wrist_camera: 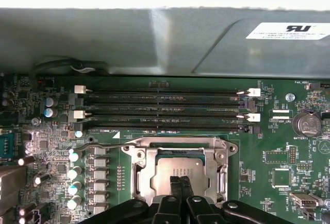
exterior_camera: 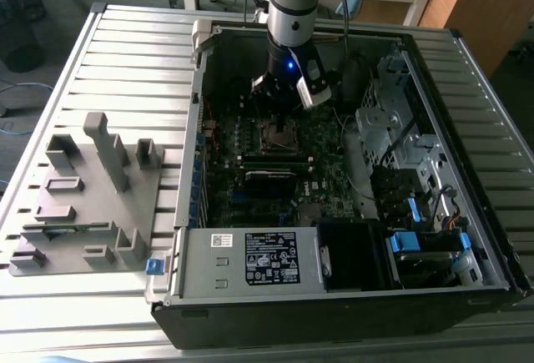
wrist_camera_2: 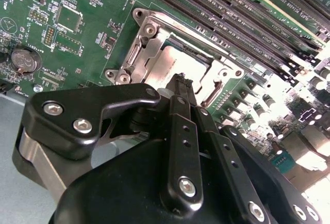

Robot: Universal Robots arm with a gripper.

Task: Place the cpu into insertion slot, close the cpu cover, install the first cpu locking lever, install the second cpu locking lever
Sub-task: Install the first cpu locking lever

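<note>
The cpu (wrist_camera: 178, 175) (wrist_camera_2: 178, 62) lies flat in the insertion slot (exterior_camera: 279, 134) on the dark green board, its dull silver top showing. The cpu cover (wrist_camera: 142, 170) (wrist_camera_2: 149, 41) lies down around it as a silvery frame. A thin locking lever (wrist_camera: 103, 145) runs along one side of the socket. My gripper (wrist_camera: 180, 181) (wrist_camera_2: 180, 80) (exterior_camera: 279, 106) hangs straight over the chip. Its black fingers are shut together with nothing between them, their tips at or just above the chip's top; I cannot tell whether they touch.
The board sits inside an open computer case (exterior_camera: 467, 71). Long black memory slots (wrist_camera: 165, 108) run beside the socket, with capacitors (wrist_camera: 75, 172) on another side. A grey parts fixture (exterior_camera: 92, 196) stands outside the case on the exterior view's left, on the slatted table (exterior_camera: 125, 54).
</note>
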